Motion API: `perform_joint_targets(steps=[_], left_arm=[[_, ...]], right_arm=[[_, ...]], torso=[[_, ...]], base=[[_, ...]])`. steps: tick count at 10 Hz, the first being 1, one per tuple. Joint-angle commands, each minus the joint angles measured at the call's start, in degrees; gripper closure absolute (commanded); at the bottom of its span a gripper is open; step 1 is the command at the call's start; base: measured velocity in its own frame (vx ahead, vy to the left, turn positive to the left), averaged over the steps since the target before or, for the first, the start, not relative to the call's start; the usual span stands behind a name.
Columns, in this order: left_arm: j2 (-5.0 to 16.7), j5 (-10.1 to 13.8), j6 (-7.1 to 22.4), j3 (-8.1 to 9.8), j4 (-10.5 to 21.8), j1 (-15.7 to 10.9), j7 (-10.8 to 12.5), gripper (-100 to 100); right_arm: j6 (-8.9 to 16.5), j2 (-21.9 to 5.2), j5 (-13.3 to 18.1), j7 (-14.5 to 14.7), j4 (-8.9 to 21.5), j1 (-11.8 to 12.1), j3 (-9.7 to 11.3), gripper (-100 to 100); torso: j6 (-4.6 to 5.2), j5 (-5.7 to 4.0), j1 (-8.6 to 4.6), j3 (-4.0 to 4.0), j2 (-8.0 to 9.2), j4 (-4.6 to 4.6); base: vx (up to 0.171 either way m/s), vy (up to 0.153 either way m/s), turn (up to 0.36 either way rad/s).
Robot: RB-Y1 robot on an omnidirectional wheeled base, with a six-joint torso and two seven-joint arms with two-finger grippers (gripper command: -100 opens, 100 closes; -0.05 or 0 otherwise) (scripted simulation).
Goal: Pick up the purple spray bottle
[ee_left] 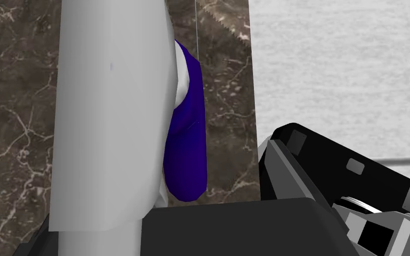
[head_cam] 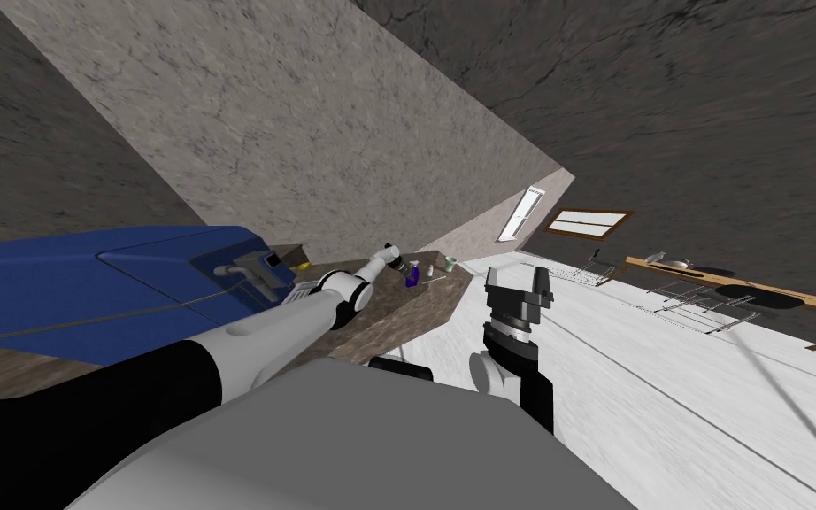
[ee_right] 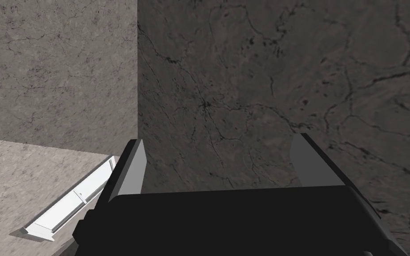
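The purple spray bottle (head_cam: 411,274) stands on a brown marbled counter (head_cam: 415,310), far out ahead of me. My left arm reaches over the counter, and my left gripper (head_cam: 390,257) is right at the bottle, just up and left of it. In the left wrist view the bottle's purple body (ee_left: 187,151) lies close against its own broad light grey spray head, with the counter (ee_left: 13,133) behind. My right gripper (head_cam: 516,285) is raised beside the counter, away from the bottle. It is open with nothing in it (ee_right: 217,155).
A large blue unit (head_cam: 132,283) sits on the counter's left. A pale cup (head_cam: 450,263) stands just past the bottle. White floor (head_cam: 663,398) lies to the right, with wire racks (head_cam: 703,305) and a wooden shelf (head_cam: 751,285) beyond. Stone walls close the corner.
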Motion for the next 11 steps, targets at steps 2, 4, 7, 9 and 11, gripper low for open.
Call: perform_joint_targets(steps=[2, 4, 7, 9, 11], left_arm=[[-0.3, 0.6, 1.6, 0.28, 1.5, -1.5, 0.3, -100], [-0.3, 0.4, 1.9, 0.17, 0.6, -0.9, 0.6, 0], [3.2, 5.9, 4.2, -3.25, -2.7, 2.0, -2.3, -100], [5.5, 9.3, 5.8, -5.53, -4.9, 3.9, -4.2, -100], [6.7, 11.7, 6.6, -6.67, -6.0, 4.9, -5.2, -100]], right_arm=[[0.0, 0.0, 0.0, 0.0, 0.0, 0.0, 0.0, 0], [0.0, 0.0, 0.0, 0.0, 0.0, 0.0, 0.0, 0], [0.0, 0.0, 0.0, 0.0, 0.0, 0.0, 0.0, 0], [0.0, 0.0, 0.0, 0.0, 0.0, 0.0, 0.0, 0], [0.0, 0.0, 0.0, 0.0, 0.0, 0.0, 0.0, 0]], torso=[[0.01, -0.01, -0.04, 0.02, 0.02, 0.01], [0.00, -0.02, -0.10, 0.08, 0.14, 0.03], [-0.01, -0.12, -0.55, 0.07, 0.11, 0.03], [0.01, -0.18, -0.80, -0.03, -0.06, -0.01], [0.02, -0.19, -0.87, 0.01, 0.02, 0.00]], base=[[0.041, 0.020, -0.032], [0.006, 0.003, -0.002], [0.035, -0.121, 0.162], [0.072, -0.193, 0.161], [0.029, -0.174, 0.110]])
